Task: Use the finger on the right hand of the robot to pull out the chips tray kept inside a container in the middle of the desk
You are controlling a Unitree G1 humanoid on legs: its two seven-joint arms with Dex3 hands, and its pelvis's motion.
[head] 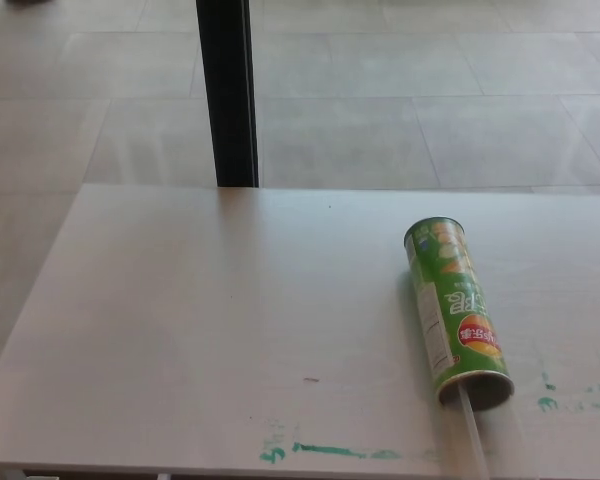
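A green chips container is seen lying on its side on the pale desk, at about four o'clock from the desk's centre, toward the right-hand edge. Its closed end is pointed to roughly eleven o'clock, away from the camera, while its open mouth is turned to five o'clock, toward the near edge. A thin, clear tray edge is shown protruding from that mouth and is carried down to the bottom of the picture. Green marker smears are spread along the near edge at six o'clock, with smaller green marks just right of the mouth. A black post is seen standing behind the desk at twelve o'clock, against a grey tiled floor. Neither robot hand is caught in the picture, so no grasp or release can be reported.
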